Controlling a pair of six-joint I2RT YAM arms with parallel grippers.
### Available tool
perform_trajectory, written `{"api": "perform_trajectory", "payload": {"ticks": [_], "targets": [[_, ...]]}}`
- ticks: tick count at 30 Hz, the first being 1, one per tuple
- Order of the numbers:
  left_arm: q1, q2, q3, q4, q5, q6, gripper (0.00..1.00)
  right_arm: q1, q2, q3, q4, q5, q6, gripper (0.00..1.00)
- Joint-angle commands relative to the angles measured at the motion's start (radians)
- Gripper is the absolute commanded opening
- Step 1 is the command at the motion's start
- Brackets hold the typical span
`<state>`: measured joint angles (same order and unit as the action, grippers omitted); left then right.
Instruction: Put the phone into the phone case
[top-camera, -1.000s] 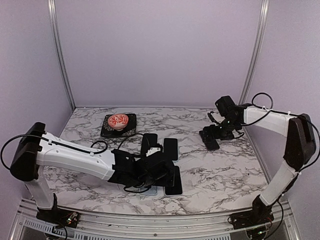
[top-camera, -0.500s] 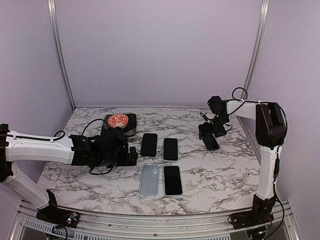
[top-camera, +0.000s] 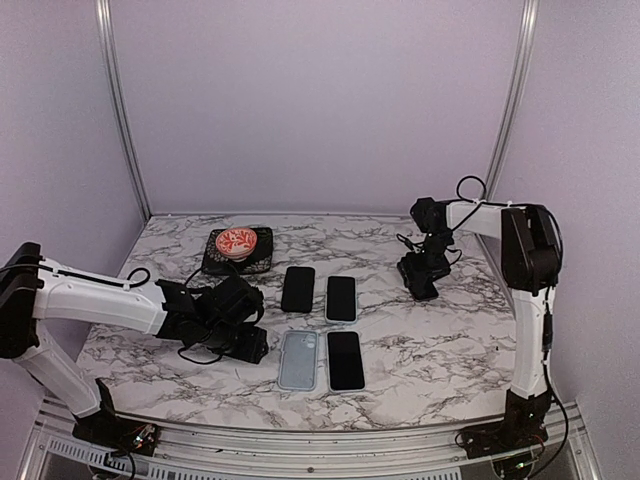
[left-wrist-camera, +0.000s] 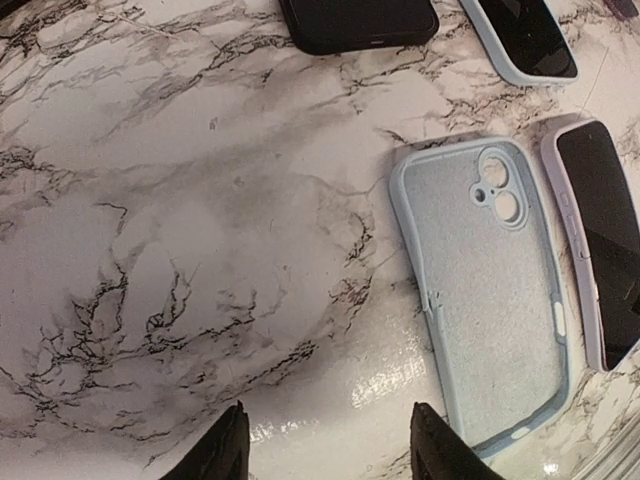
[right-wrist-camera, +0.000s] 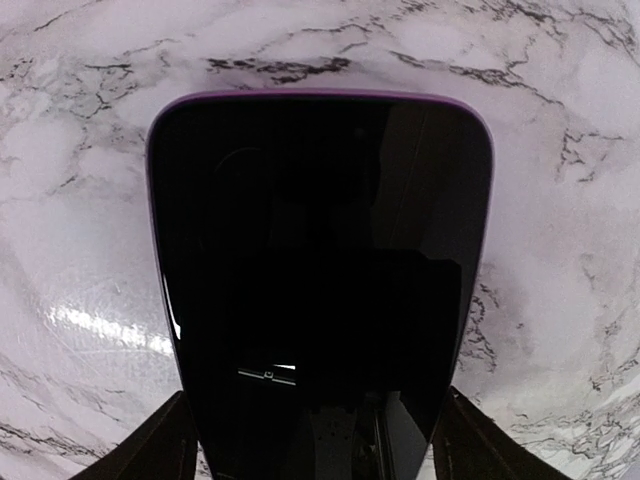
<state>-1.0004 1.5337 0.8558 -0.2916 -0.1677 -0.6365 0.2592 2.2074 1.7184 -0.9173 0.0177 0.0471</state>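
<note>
The phone (right-wrist-camera: 320, 250), black-screened with a purple rim, lies flat on the marble at the right. My right gripper (right-wrist-camera: 318, 445) is down over it, a finger pressed against each long side with no marble showing between. From the top, that gripper (top-camera: 420, 279) hides most of the phone. The phone case (left-wrist-camera: 490, 300) is empty, pale blue, inner side up, and lies near the front (top-camera: 298, 360). My left gripper (left-wrist-camera: 333, 448) is open over bare marble just left of the case, holding nothing; the top view shows the left gripper (top-camera: 250, 345) low by the case's left edge.
A cased phone (top-camera: 345, 360) lies right beside the empty case. Two more phones (top-camera: 298, 289) (top-camera: 341, 298) lie behind them. A red patterned bowl (top-camera: 237, 242) sits on a dark tray (top-camera: 262, 262) at the back left. Purple walls enclose the table.
My left arm pulled back off the phones to the left, and is still moving beside the case with its jaws narrower. My right gripper closed in on the phone's sides.
</note>
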Motion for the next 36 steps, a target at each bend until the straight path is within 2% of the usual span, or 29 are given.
{"api": "perform_trajectory", "payload": {"ticks": [1, 4, 7, 11, 17, 22, 27, 31, 34, 36], "targets": [[0.003, 0.017, -0.034, -0.057, 0.071, 0.053, 0.51, -0.001, 0.035, 0.019, -0.045, 0.017, -0.020, 0.70], [-0.010, 0.055, -0.033, -0.059, 0.110, 0.092, 0.42, -0.001, 0.017, 0.021, -0.030, 0.019, -0.015, 0.54], [-0.026, 0.091, -0.034, -0.060, 0.132, 0.117, 0.37, 0.000, -0.027, 0.002, 0.002, 0.024, 0.000, 0.48], [-0.034, 0.122, -0.049, -0.060, 0.136, 0.127, 0.35, 0.006, -0.132, -0.068, 0.092, 0.031, 0.035, 0.41], [-0.084, 0.199, -0.026, -0.051, 0.183, 0.178, 0.30, 0.075, -0.311, -0.204, 0.253, 0.103, 0.113, 0.37], [-0.124, 0.215, -0.029, -0.022, 0.221, 0.153, 0.29, 0.244, -0.437, -0.279, 0.332, 0.186, 0.221, 0.35], [-0.147, 0.209, -0.055, 0.039, 0.233, 0.094, 0.28, 0.486, -0.590, -0.441, 0.499, 0.238, 0.393, 0.36], [-0.152, 0.198, -0.079, 0.162, 0.249, 0.032, 0.27, 0.665, -0.683, -0.551, 0.566, 0.329, 0.538, 0.26], [-0.148, 0.172, -0.110, 0.304, 0.253, -0.046, 0.26, 0.800, -0.705, -0.632, 0.653, 0.377, 0.659, 0.26], [-0.138, 0.121, -0.136, 0.366, 0.202, -0.133, 0.26, 0.898, -0.682, -0.648, 0.680, 0.426, 0.722, 0.25]]}}
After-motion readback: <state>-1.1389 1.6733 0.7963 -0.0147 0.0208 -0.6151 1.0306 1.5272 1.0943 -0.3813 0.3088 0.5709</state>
